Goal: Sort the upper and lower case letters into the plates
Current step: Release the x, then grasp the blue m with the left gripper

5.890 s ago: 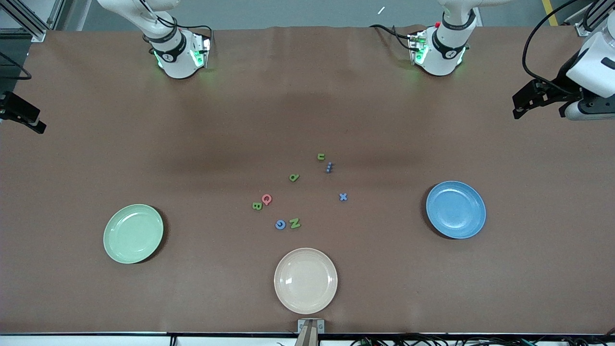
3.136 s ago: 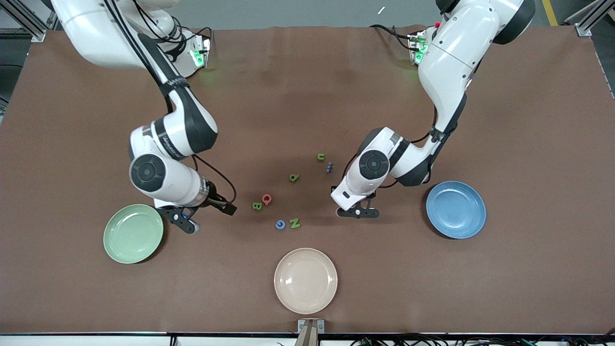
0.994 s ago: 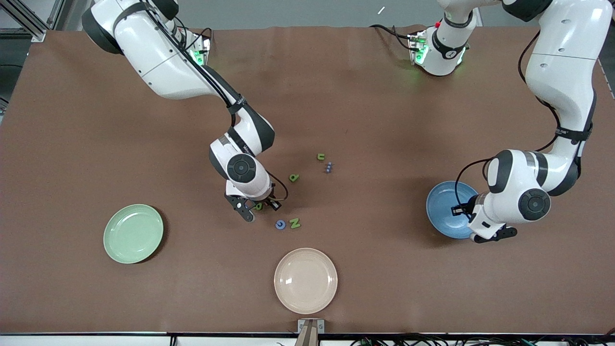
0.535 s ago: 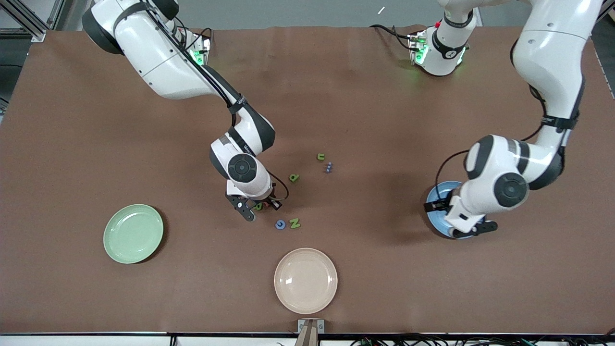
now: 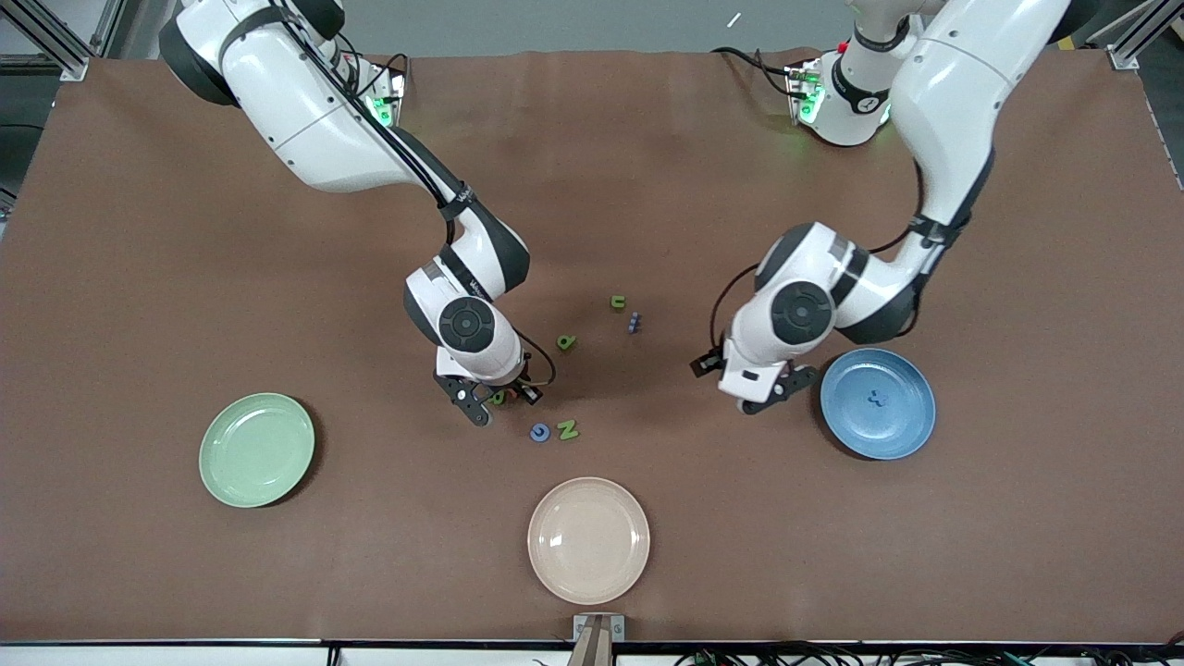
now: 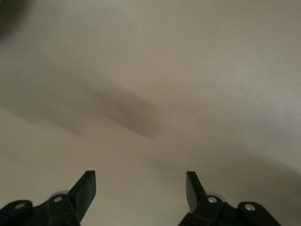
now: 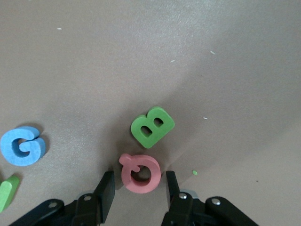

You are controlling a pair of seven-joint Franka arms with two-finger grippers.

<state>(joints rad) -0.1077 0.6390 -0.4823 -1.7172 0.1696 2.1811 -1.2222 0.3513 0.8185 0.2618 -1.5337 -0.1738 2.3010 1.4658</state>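
My right gripper [image 5: 500, 400] is down at the table, open, with a finger on each side of the pink Q [image 7: 140, 173], not touching it. The green B [image 7: 152, 127] lies right beside the Q and shows in the front view [image 5: 499, 398]. The blue G [image 5: 540, 432] and green N [image 5: 568, 428] lie nearer the front camera. A green u [image 5: 618, 302], a blue letter [image 5: 634, 322] and another green letter [image 5: 566, 342] lie farther back. A blue x [image 5: 877, 400] lies in the blue plate [image 5: 906, 430]. My left gripper [image 5: 751, 393] is open and empty over bare table beside the blue plate. The mint plate [image 5: 256, 450] holds nothing.
A cream-beige plate [image 5: 588, 540] sits near the table's front edge, nearer the front camera than the letters. The brown table top [image 5: 185, 277] runs wide at both ends.
My left gripper has left the blue plate and swung toward the table's middle; the blue x now lies in that plate. My right gripper has come down to the Q and B.
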